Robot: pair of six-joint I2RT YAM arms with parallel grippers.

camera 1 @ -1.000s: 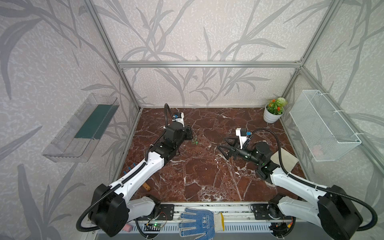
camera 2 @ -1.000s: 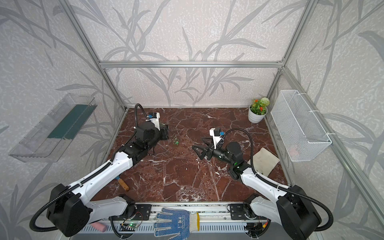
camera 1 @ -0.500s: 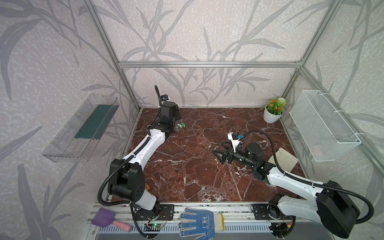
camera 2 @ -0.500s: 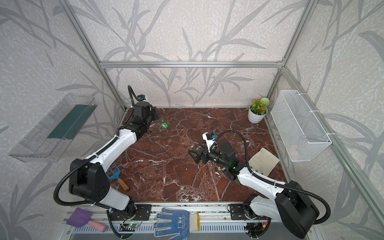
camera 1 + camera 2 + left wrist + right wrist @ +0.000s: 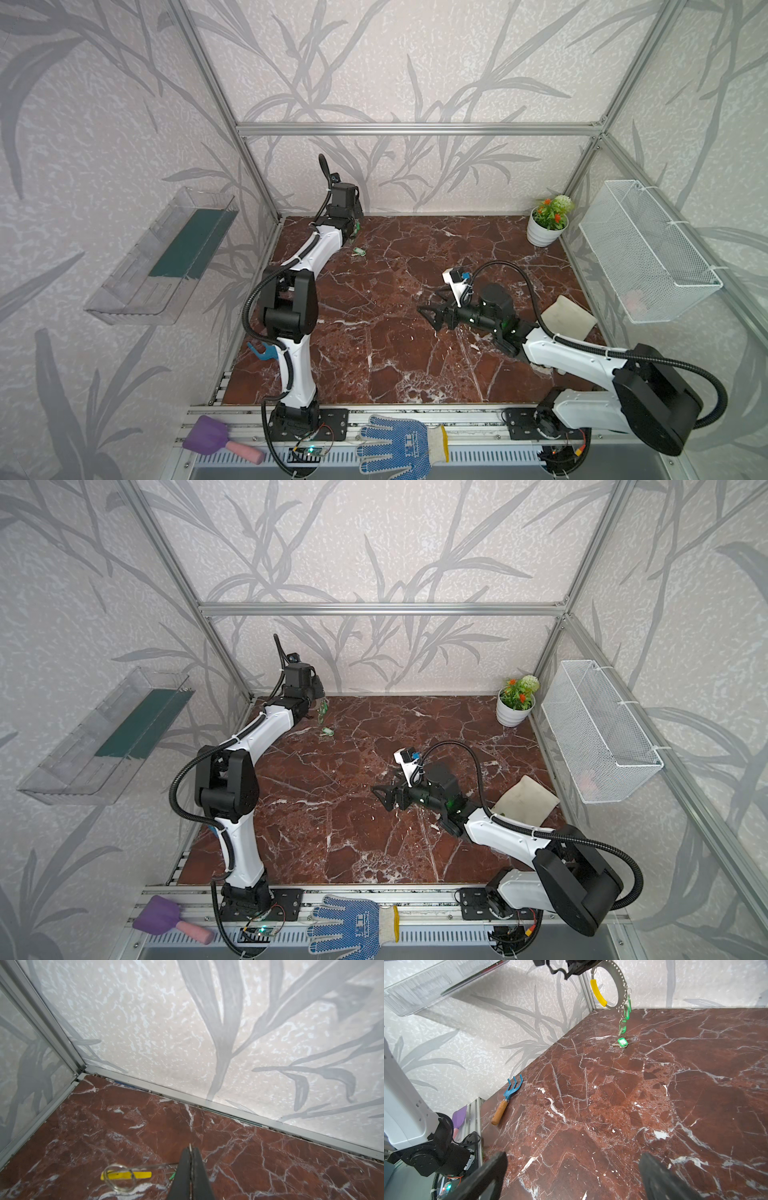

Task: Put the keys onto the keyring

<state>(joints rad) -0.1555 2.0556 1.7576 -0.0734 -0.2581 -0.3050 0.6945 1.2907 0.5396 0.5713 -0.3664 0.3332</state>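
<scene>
My left gripper (image 5: 190,1149) is shut on the keyring (image 5: 614,987), a thin perforated grey ring with a yellow sleeve (image 5: 598,994). It holds the ring above the table near the back left corner. Three green-headed keys (image 5: 627,1008) hang from the ring in a chain. A fourth key (image 5: 623,1041) lies flat on the marble just below them and shows in both top views (image 5: 358,251) (image 5: 327,731). My right gripper (image 5: 572,1157) stands open and empty over the middle of the table (image 5: 426,316), well apart from the keys.
A blue hand rake (image 5: 508,1097) lies by the left wall. A potted plant (image 5: 546,226) stands at the back right, with a beige pad (image 5: 569,318) and a wire basket (image 5: 644,253) along the right side. A glove (image 5: 399,444) and a purple scoop (image 5: 208,434) lie on the front rail.
My left arm has drawn back toward the back left corner, carrying the keyring with it. My right gripper has drifted slightly left and toward the front, still open.
</scene>
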